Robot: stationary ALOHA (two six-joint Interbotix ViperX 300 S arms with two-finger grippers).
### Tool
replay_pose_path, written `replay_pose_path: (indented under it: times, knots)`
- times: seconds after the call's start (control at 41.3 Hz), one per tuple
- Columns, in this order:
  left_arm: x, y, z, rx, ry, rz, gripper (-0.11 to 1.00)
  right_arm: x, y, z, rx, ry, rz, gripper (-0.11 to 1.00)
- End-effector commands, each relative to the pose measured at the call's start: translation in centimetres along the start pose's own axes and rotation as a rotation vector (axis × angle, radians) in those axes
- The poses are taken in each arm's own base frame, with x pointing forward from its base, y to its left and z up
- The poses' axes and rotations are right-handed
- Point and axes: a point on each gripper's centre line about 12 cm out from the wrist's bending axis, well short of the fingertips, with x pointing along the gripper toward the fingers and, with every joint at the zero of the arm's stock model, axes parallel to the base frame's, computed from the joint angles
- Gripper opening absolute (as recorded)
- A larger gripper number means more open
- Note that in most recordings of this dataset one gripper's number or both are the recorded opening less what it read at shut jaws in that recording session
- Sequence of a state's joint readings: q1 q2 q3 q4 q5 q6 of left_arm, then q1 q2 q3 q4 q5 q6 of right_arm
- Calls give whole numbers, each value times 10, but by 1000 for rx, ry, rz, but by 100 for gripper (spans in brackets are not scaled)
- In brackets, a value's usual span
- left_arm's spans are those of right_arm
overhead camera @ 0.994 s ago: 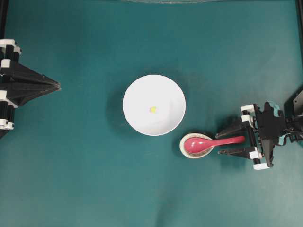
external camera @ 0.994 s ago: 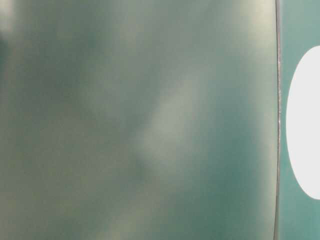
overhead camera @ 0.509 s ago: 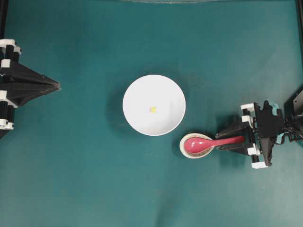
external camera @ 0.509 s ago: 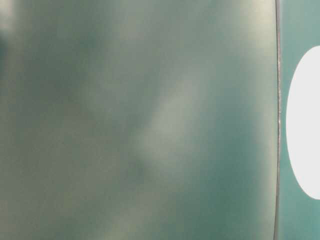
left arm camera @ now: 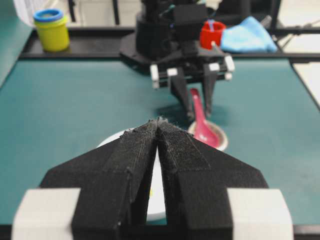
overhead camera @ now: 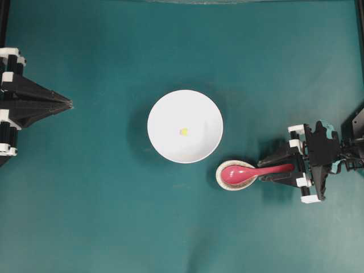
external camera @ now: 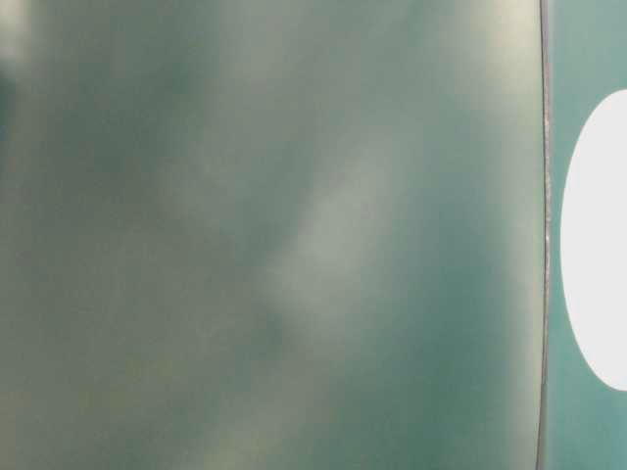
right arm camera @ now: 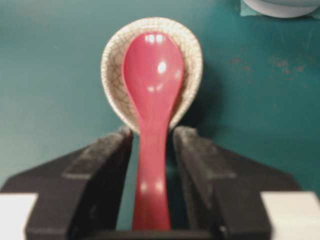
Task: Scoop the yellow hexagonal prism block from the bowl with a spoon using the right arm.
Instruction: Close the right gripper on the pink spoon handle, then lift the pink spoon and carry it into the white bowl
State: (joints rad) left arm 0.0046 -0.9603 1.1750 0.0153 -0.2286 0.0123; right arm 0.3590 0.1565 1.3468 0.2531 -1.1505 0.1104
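Status: pickup stage, nothing scooped yet. My right pincer (right arm camera: pixel 152 150) is down at the spoon (right arm camera: pixel 151 100), fingers (right arm camera: pixel 107 160) on either side of the handle, narrowed but with a sliver of gap showing on both sides in the wrist view. I can't tell whether it's actually gripping; I'd call it closing on the handle, not a confirmed hold. The spoon's scoop sits in the speckled rest (right arm camera: pixel 112 75) just ahead of my fingertips, handle pointing back into the pincer.

The yellow block (overhead camera: pixel 183 131) is in the middle of the white bowl (overhead camera: pixel 165 108), untouched. The bowl is ahead of the pincer, past the rest and off to one side, near the rest but not touching it.

Left to do, as I read it: firm up the grip, lift the spoon off the rest, carry it over the rim, dip under the block, lift out.

Pose: right arm (overhead camera: pixel 324 153) reaches in low, wrist pitched down, pincer in line with the handle. Left pincer (left arm camera: pixel 159 131) is parked well away across the table (overhead camera: pixel 102 227), fingers pressed together, holding nothing.
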Motion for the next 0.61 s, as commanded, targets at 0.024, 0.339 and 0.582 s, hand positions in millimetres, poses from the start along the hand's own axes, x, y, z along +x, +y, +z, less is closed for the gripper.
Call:
replay_pose_path:
  times: [0.024, 0.339, 0.582]
  knots:
    - [3, 1, 7, 5, -14, 3, 7, 1, 2, 4, 0, -19, 8, 44]
    - [3, 0, 7, 5, -14, 1, 7, 1, 3, 5, 2, -24, 13, 25]
    - [3, 0, 7, 5, -14, 1, 7, 4, 6, 13, 10, -53, 21, 25]
